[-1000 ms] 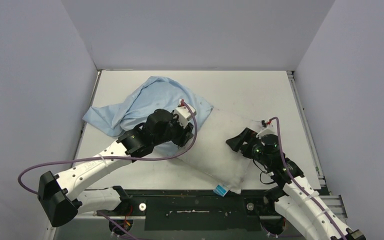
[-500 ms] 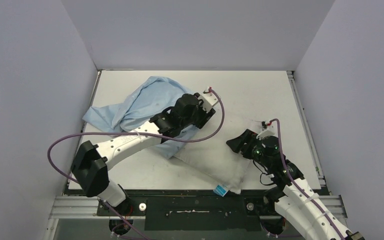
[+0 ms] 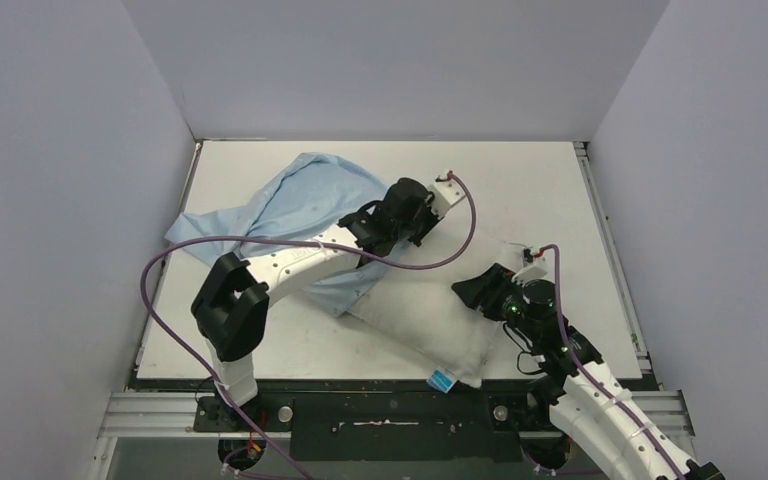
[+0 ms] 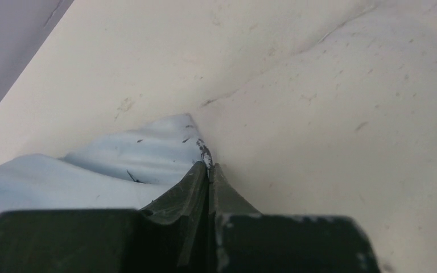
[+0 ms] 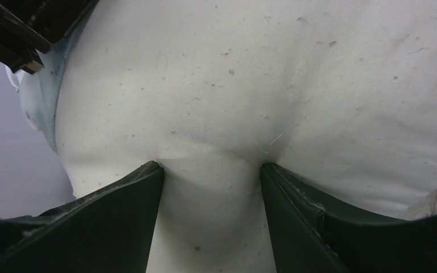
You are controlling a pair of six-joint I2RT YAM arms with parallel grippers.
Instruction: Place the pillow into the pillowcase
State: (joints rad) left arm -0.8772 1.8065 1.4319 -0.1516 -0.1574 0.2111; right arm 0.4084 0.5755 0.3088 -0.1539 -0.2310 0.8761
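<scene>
The off-white pillow [image 3: 430,315] lies slantwise at the table's front middle. The light blue pillowcase [image 3: 290,205] lies crumpled at the back left, its near edge drawn over the pillow's left end. My left gripper [image 3: 420,220] reaches over the pillow's far side; in the left wrist view it [image 4: 209,166] is shut on a pinch of the pillowcase [image 4: 142,153], with the pillow [image 4: 330,131] beside it. My right gripper [image 3: 480,285] is at the pillow's right side; in the right wrist view it [image 5: 211,166] grips a bulge of the pillow [image 5: 233,85] between wide-set fingers.
The white table [image 3: 520,180] is walled by grey panels at the back and sides. A metal rail [image 3: 600,230] runs along its right edge. A small blue tag [image 3: 442,380] sticks out at the pillow's near corner by the front rail.
My left gripper has moved right and away from me along the pillow and has just shut on the pillowcase edge; the arm has stretched out. The right gripper and the pillow have stayed put.
</scene>
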